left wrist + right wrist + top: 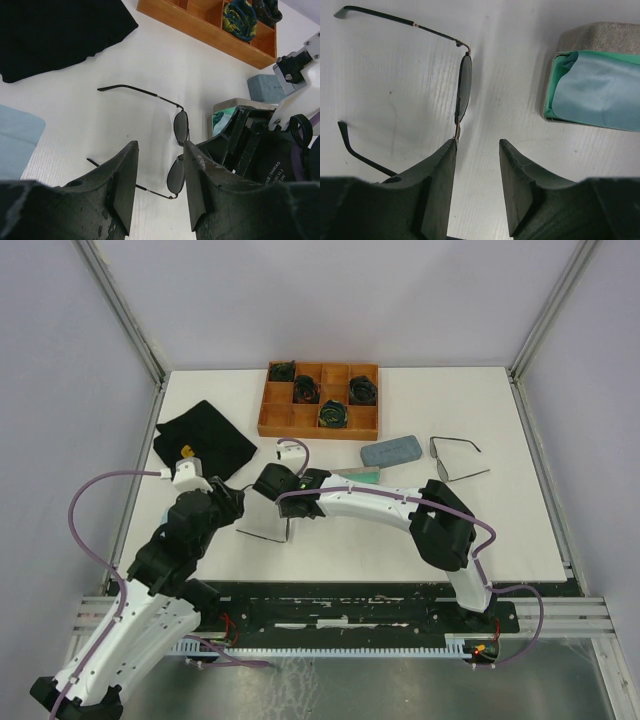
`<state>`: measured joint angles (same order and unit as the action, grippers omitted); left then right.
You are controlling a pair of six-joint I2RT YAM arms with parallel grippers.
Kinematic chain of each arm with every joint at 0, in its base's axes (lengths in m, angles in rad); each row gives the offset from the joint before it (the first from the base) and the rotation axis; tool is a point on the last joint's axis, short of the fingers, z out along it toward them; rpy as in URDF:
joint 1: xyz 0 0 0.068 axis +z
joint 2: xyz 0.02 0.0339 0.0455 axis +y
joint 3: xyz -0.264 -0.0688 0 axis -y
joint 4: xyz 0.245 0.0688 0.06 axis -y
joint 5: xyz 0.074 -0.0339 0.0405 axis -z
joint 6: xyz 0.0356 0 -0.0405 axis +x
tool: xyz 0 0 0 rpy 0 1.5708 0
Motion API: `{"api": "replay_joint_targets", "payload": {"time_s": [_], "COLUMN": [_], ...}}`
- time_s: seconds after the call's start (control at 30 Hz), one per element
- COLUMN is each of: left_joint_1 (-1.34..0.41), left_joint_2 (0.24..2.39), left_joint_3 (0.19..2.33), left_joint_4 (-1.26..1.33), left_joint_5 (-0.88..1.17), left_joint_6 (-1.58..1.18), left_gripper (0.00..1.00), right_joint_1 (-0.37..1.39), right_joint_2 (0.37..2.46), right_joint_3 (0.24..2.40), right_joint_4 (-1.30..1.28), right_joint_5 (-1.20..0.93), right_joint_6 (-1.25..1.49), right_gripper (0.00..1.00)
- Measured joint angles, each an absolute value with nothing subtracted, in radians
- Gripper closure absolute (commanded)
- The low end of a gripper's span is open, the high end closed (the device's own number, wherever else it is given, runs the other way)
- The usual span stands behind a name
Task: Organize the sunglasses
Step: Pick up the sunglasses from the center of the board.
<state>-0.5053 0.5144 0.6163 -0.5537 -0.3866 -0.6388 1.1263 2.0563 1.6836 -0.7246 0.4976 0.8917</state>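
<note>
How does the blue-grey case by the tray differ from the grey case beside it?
The blue-grey case is shut, showing only its outer fabric; the grey case gapes on one side, teal fabric showing inside. The blue-grey case lies next to the wooden tray, fully seen from above; the grey case lies nearer the robot, partly hidden there. Both are oblong fabric cases.

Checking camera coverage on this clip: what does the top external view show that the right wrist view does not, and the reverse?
Only the top external view: a second pair of sunglasses at the table's right, the wooden tray, the black cloth and the blue case. Only the right wrist view: nothing. Both views: the near pair of sunglasses, arms unfolded, just ahead of the right fingers, and the open grey case with its teal lining.
</note>
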Motion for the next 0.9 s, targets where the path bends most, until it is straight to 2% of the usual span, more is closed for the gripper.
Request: {"api": "replay_joint_targets", "payload": {"time_s": [0.9], "left_joint_1": [-0.513], "left_joint_2": [0.467], "left_joint_3": [0.616], "left_joint_4": [-0.553], "left_joint_5": [-0.382], "left_joint_6": [-0.639], "left_gripper": [0.51], "right_joint_1": [1.132], "right_joint_2": [2.069], "right_joint_3": [1.663], "right_joint_4": [-0.686], "right_joint_5": [0.491], "right_joint_6": [0.938], "right_gripper": [0.55]}}
